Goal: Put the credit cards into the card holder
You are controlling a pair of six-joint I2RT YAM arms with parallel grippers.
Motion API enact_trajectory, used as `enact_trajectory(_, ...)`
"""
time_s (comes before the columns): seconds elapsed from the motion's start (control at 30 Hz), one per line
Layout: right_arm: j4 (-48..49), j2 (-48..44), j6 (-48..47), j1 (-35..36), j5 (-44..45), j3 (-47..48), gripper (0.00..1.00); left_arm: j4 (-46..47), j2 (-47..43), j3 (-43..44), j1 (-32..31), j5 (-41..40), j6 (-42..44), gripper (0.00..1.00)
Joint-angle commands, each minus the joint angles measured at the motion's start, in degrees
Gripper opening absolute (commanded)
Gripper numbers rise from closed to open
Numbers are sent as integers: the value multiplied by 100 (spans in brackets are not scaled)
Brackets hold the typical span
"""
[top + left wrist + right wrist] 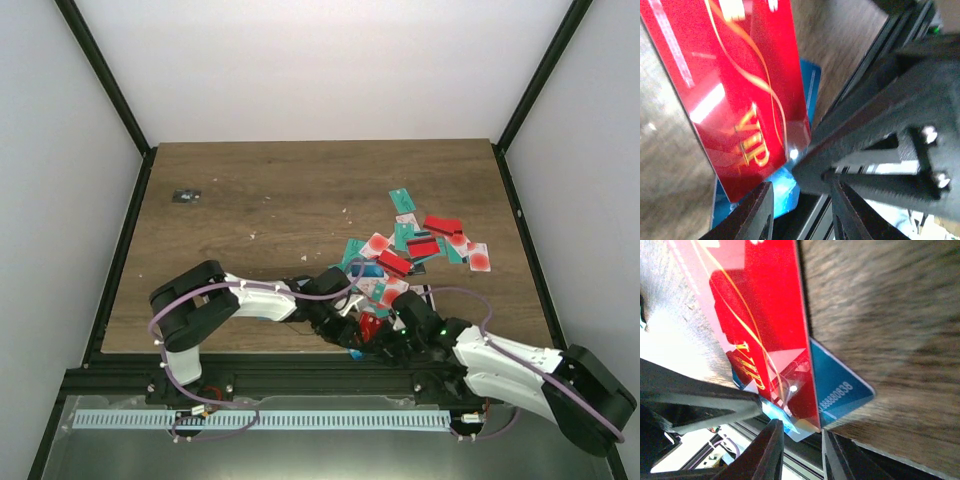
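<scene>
Meeting at the 6 o'clock edge of the desk [260, 200], the left hand [348, 333] and the right hand [388, 342] crowd nose to nose over one red card [370, 325]. That card, gold "VIP" lettering across its face, stands tilted off the wood. In the right wrist view its lower corner sits right in the gap of the right hand's fingers [771, 450]. Those fingers stand narrow, but whether they pinch the card or merely flank it, I cannot tell. Under the red card lies a blue credit card, a pale-blue patch at the desk's front edge, just at the left hand's fingers [756, 216]. These stand part-way apart; clamped on the blue card or only resting by it, I cannot tell either. A blue piece with printed digits [840, 387] pokes out at 3 o'clock of the red card. The other credit cards [412, 248], teal, red and white with red dots, lie heaped at 1 o'clock from the hands. A small dark object [186, 195] sits alone at the desk's 10 o'clock corner.
</scene>
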Motion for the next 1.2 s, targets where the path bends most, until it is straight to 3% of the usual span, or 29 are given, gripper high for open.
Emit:
enact_trajectory(0.0,120,-76,416,-189,526,34,23,-86,147,-177,-367,615,-41,34)
enact_trajectory(0.23,80,-249,393,-189,471,146,23,-63,9,-142,-354,579,-107,33)
enact_trajectory(0.37,-507,-237,191,-189,372,278,24,-664,-352,247,-277,237,57,34)
enact_trajectory(0.57,-1314,-448,-147,-187,295,286,37,-1725,-556,707,-161,-599,458,35)
enact_trajectory(0.8,-585,-477,-53,-180,106,-61,40,-2382,-74,1210,-154,-1706,877,35)
enact_trajectory(1.17,395,-52,77,-171,-45,-275,41,-2331,505,1186,-231,-1358,837,35)
